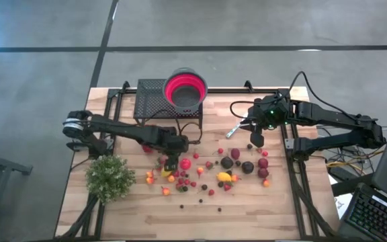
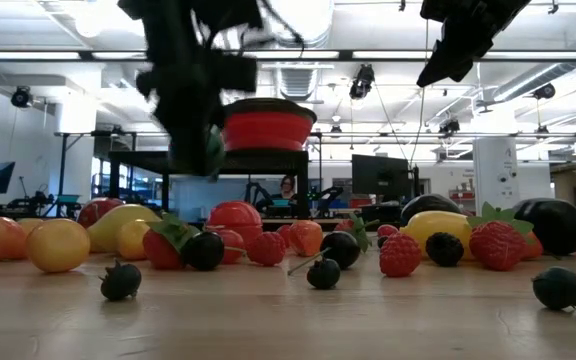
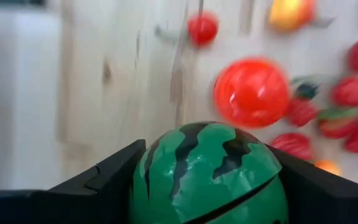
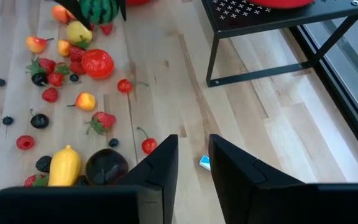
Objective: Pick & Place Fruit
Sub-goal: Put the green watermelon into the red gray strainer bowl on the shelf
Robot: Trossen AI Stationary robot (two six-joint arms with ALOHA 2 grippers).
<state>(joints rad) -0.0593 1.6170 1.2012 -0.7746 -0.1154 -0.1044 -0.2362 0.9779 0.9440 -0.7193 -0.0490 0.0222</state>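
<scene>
Many small toy fruits [image 1: 224, 176] lie scattered on the wooden table, with a larger red piece [image 3: 252, 92] among them. My left gripper [image 1: 172, 161] hangs over the left part of the scatter, shut on a green striped toy watermelon [image 3: 207, 174]. The right wrist view also shows this watermelon [image 4: 98, 9]. My right gripper [image 1: 255, 139] hovers above the table to the right of the stand, its fingers [image 4: 160, 174] narrowly open with nothing between them. A red bowl [image 1: 185, 87] sits on a black mesh stand [image 1: 154, 97]. My left gripper pinches the toy watermelon between its two fingers [image 3: 104, 180], one on each side of the fruit's rounded body [image 3: 151, 168]. The fingers point down at the table. In the low view the watermelon [image 2: 213, 150] sits above the fruits, lifted clear.
A bushy green plant [image 1: 109, 176] stands near the table's left edge. A white and blue stick lies close to my right gripper. The stand's black legs [image 4: 211, 59] rise from the table at its far side. Bare wood lies along the near edge.
</scene>
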